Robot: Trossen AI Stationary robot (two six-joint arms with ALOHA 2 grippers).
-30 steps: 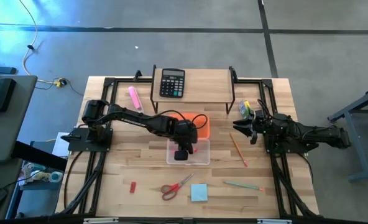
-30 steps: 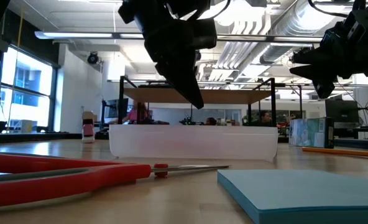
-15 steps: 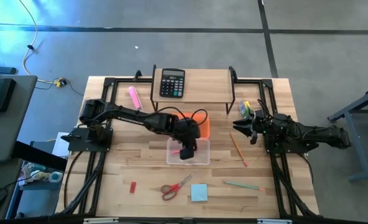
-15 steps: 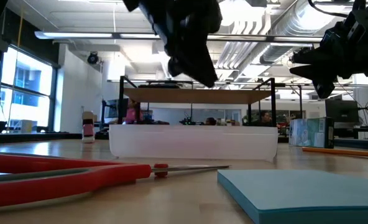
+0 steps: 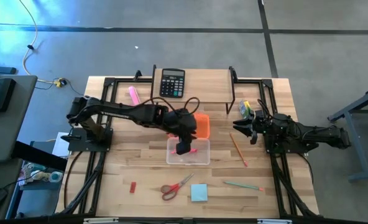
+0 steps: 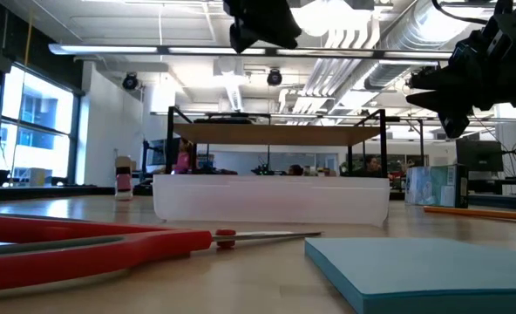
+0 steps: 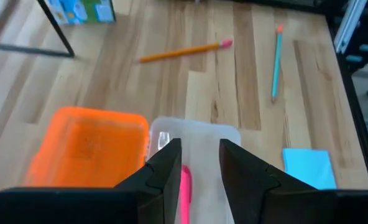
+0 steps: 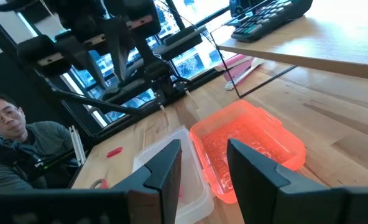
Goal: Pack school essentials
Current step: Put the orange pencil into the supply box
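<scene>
Scissors (image 5: 176, 185), sticky-note pad (image 5: 199, 192) and 2 pencils are seen loose on the table (image 5: 122, 168); the left gripper (image 5: 183, 147) is rising above the clear box (image 5: 202, 159), empty-fingered. The right gripper (image 5: 240, 129) is parked, parted.

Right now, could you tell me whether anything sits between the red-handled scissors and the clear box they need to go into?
Nothing visible does. The scissors lie on bare wood just in front of the clear box, whose top is open. The left hand is rising above the box's left part, raised off it; the right hand waits off to the side.
</scene>
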